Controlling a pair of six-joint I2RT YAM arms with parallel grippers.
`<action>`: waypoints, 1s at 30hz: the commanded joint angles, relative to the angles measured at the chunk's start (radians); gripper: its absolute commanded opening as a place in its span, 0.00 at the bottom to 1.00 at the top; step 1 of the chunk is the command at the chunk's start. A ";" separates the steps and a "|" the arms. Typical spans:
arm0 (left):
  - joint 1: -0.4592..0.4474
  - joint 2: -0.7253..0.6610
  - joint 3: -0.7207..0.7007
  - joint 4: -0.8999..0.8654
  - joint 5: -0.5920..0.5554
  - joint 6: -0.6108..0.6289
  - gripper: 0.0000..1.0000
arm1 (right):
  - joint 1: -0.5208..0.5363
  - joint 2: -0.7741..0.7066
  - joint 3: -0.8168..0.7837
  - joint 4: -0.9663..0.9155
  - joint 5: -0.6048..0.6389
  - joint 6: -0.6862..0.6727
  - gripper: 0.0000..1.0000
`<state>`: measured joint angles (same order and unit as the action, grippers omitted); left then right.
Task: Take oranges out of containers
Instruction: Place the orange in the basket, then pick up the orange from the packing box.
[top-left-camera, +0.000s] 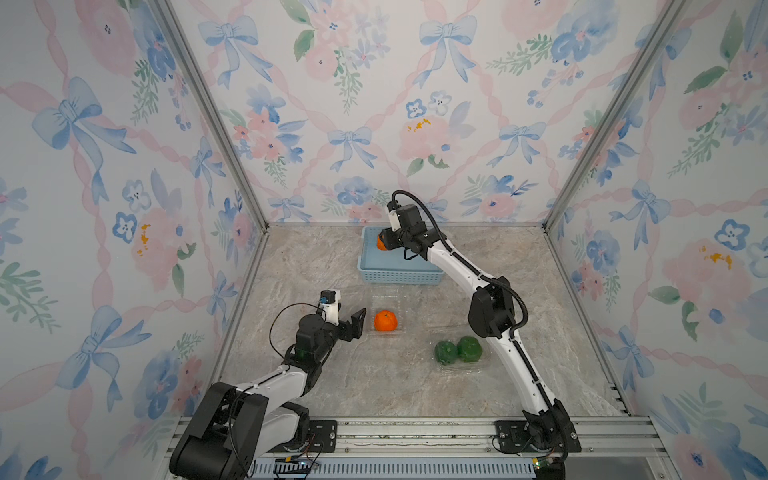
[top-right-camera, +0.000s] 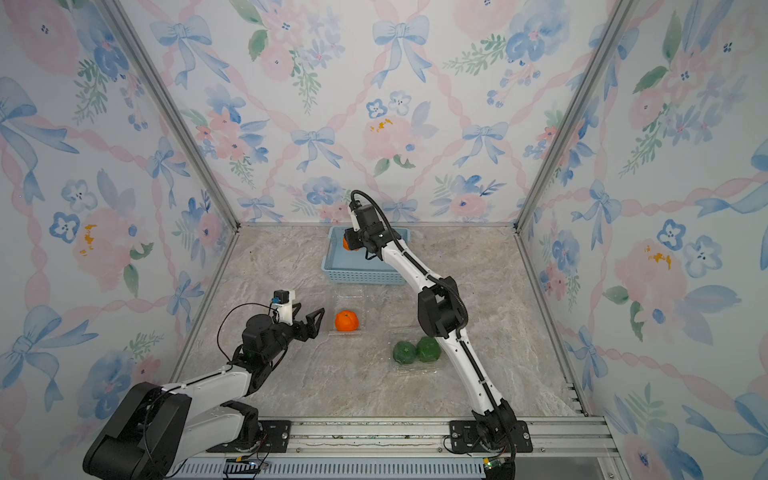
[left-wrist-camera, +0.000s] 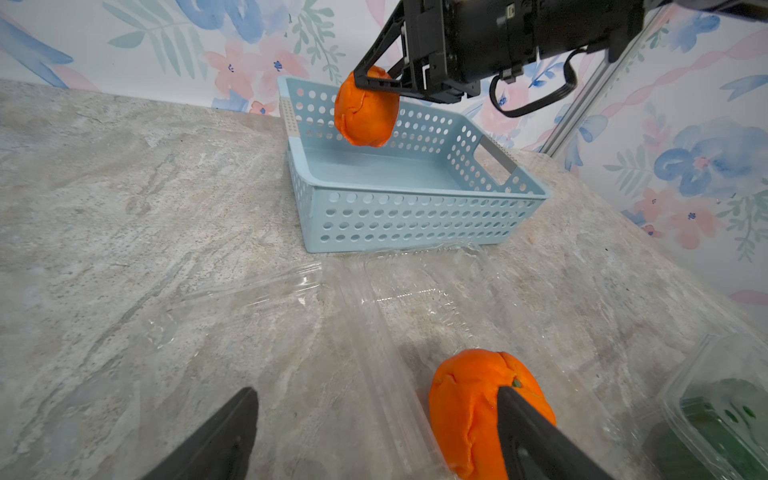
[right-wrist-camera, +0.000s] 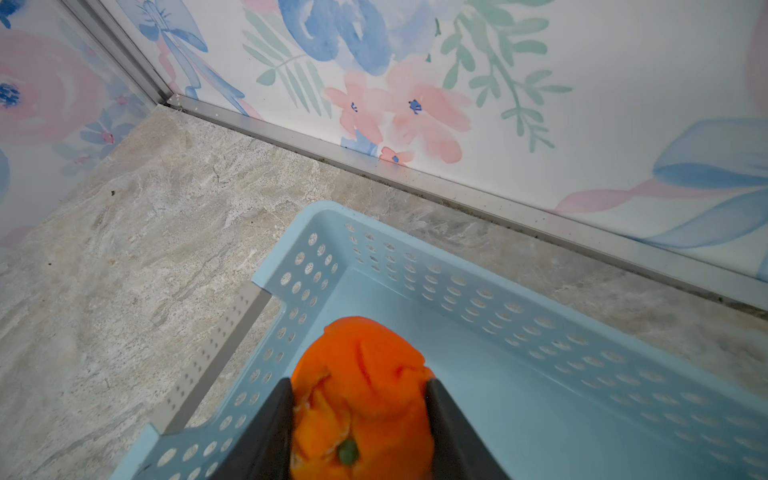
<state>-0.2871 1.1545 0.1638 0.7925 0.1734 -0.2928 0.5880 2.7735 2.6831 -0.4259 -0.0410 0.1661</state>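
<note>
Clock ref: from above, 12 = back wall.

Right gripper (top-left-camera: 383, 242) is up over the basket (top-left-camera: 399, 277), which sits at 12 on the table (top-left-camera: 299, 266), near the wall. Its fingers (right-wrist-camera: 276, 419) are clamped on the held orange (right-wrist-camera: 361, 357), one each side, pressed into the skin. Stem dimple faces the wrist camera. In both top views the held orange (top-left-camera: 378, 245) (top-right-camera: 345, 245) hangs over the basket's 10 o'clock corner. Left wrist view shows the held orange (left-wrist-camera: 365, 112) above the rim, clear of the basket's floor and walls.

Left gripper (top-left-camera: 358, 325) is low over the table at 9 of the orange tray (top-left-camera: 386, 297), pointing toward 3. Fingers spread wide, nothing between them. One fingertip is just beside the tray's 9 o'clock rim; top views show a gap to the fruit.

Second orange (top-left-camera: 385, 321) sits in the 6 o'clock half of the orange tray, dimple up. That tray is near table centre, close to the basket at its 6; cannot tell if they touch. A clear flap (left-wrist-camera: 249, 299) lies flat on the table on the tray's 9 o'clock side.

Green tray (top-left-camera: 459, 371) lies at 4 of the orange tray, apart from it, beside the right arm's elbow. In it: a green fruit (top-left-camera: 446, 352) and, touching it at 3, another green fruit (top-left-camera: 469, 349).
</note>
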 joint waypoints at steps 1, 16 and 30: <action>0.004 -0.031 -0.026 0.023 0.011 -0.007 0.91 | -0.007 0.000 -0.008 0.024 -0.033 0.027 0.50; 0.006 -0.047 -0.030 0.023 0.006 -0.008 0.91 | -0.002 -0.106 -0.181 0.044 -0.068 -0.004 0.69; 0.008 -0.010 -0.015 0.024 0.010 -0.007 0.91 | 0.124 -0.693 -1.025 0.165 -0.143 -0.133 0.76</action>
<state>-0.2871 1.1339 0.1474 0.7994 0.1730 -0.2928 0.6819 2.0819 1.7687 -0.2768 -0.1326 0.0578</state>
